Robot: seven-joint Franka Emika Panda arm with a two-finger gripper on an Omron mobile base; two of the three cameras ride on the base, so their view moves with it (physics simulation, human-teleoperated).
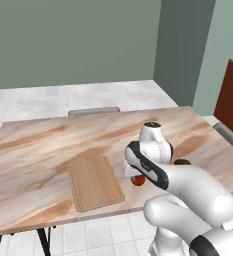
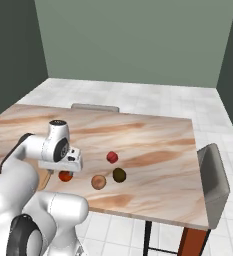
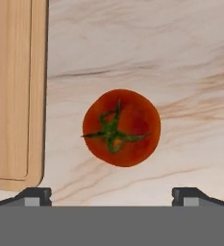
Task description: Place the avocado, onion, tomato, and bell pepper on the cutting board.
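The red tomato (image 3: 121,127) with its green stem lies on the marble table, straight below my gripper (image 3: 113,194). The gripper is open, its fingertips (image 3: 34,194) spread wide on either side, and it holds nothing. The light wooden cutting board (image 3: 10,91) lies bare just beside the tomato. In the right base view the gripper (image 2: 65,169) hovers over the tomato (image 2: 65,175). Past it sit the tan onion (image 2: 98,182), the dark avocado (image 2: 119,174) and the red bell pepper (image 2: 112,157). The cutting board (image 1: 95,182) sits near the table's front edge.
The marble table (image 1: 48,145) has wide free room to the left and behind the board. Grey chairs stand at the far side (image 2: 95,107) and the right end (image 2: 213,172). The table's front edge runs close to the board and vegetables.
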